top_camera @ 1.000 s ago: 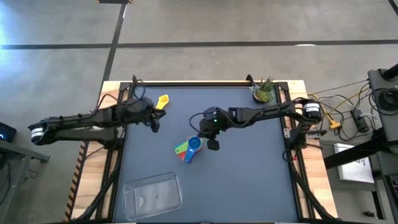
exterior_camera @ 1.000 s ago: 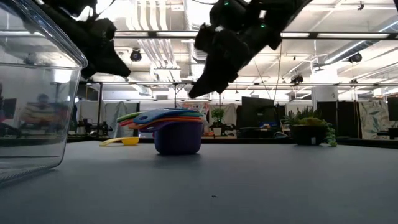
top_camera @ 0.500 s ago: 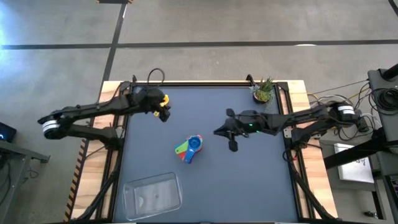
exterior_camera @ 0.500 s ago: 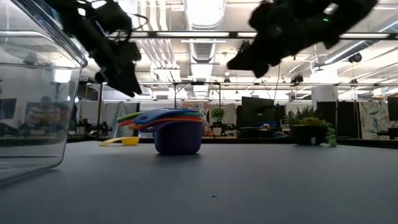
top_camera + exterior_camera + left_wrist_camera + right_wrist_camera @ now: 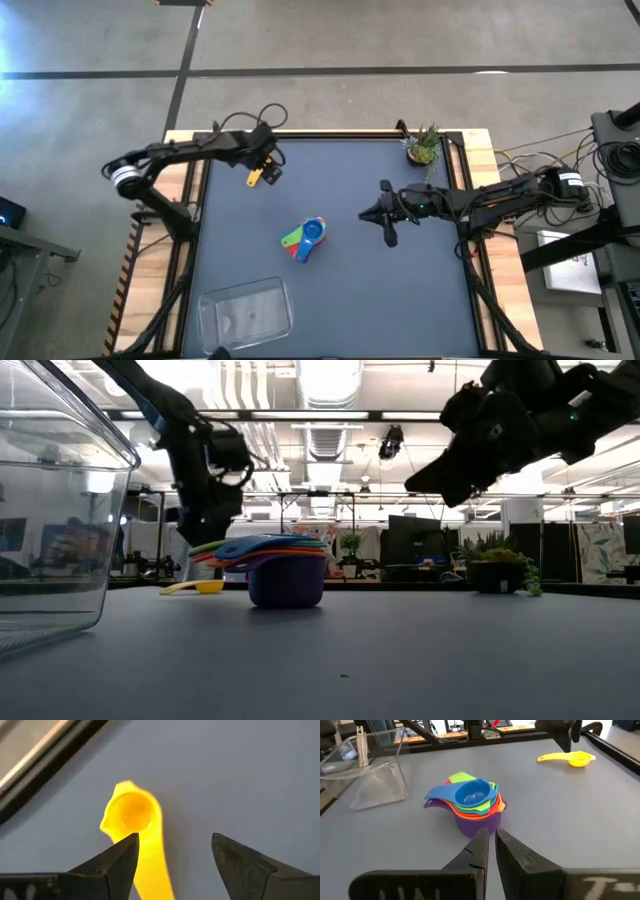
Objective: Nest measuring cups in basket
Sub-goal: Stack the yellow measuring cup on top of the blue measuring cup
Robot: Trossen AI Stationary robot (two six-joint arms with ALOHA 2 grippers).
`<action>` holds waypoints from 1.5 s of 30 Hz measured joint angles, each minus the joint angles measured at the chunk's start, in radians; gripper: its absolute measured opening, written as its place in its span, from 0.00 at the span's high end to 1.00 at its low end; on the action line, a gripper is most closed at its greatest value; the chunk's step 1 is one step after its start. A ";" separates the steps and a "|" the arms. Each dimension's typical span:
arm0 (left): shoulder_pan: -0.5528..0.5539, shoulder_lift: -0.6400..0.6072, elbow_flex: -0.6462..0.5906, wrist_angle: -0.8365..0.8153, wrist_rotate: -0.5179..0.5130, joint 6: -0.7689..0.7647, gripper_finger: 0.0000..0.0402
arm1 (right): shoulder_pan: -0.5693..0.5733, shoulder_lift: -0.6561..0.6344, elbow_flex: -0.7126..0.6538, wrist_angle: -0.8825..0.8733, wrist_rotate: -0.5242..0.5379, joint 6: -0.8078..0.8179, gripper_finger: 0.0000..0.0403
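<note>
The yellow cup lies alone on the mat near the far left, bowl up; it also shows in the high view. My left gripper hangs open just above it, and the cup's handle runs between the fingers, close to one of them. Several other cups sit nested in a stack at mid table, purple at the bottom and blue on top. The clear basket stands at the near left. My right gripper is shut and empty, right of the stack.
A small potted plant stands at the far right corner. The dark mat between the stack and the basket is bare. The table's black frame rail runs close behind the yellow cup.
My left gripper has swung toward the far edge and to the right, and has come down over the yellow cup, which has not moved. My right gripper has drawn back from above the stack toward the table's right edge.
</note>
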State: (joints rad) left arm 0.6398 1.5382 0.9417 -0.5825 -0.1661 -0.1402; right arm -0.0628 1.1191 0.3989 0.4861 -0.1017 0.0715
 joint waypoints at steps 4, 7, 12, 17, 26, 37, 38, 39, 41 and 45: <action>0.025 0.051 0.014 -0.035 0.000 0.000 0.37 | 0.000 0.003 -0.002 -0.001 -0.002 -0.003 0.94; 0.035 0.063 0.014 -0.047 -0.007 -0.012 0.34 | 0.000 0.006 -0.003 -0.002 -0.002 -0.012 0.94; 0.042 0.068 0.013 -0.065 -0.044 -0.037 0.29 | 0.000 0.006 -0.003 -0.003 -0.002 -0.031 0.94; 0.059 0.096 0.013 -0.065 -0.046 -0.049 0.28 | 0.000 0.006 -0.003 -0.002 -0.003 -0.043 0.94; 0.063 0.134 0.012 -0.065 -0.104 -0.052 0.31 | 0.000 0.007 -0.003 -0.002 -0.002 -0.039 0.94; 0.063 0.134 0.012 -0.071 -0.104 -0.021 0.39 | 0.000 0.007 -0.003 -0.002 -0.003 -0.045 0.94; 0.063 0.134 0.012 -0.072 -0.104 -0.019 0.40 | 0.000 0.007 -0.003 -0.002 -0.003 -0.045 0.94; 0.063 0.134 0.012 -0.072 -0.104 -0.018 0.40 | 0.000 0.007 -0.003 -0.002 -0.002 -0.046 0.94; 0.063 0.134 0.012 -0.072 -0.104 -0.012 0.40 | 0.000 0.007 -0.003 -0.002 -0.003 -0.046 0.94; 0.062 0.134 0.012 -0.077 -0.104 -0.004 0.40 | 0.000 0.007 -0.003 -0.001 -0.003 -0.046 0.94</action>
State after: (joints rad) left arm 0.7022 1.6722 0.9535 -0.6591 -0.2703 -0.1437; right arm -0.0628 1.1259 0.3962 0.4847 -0.1042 0.0257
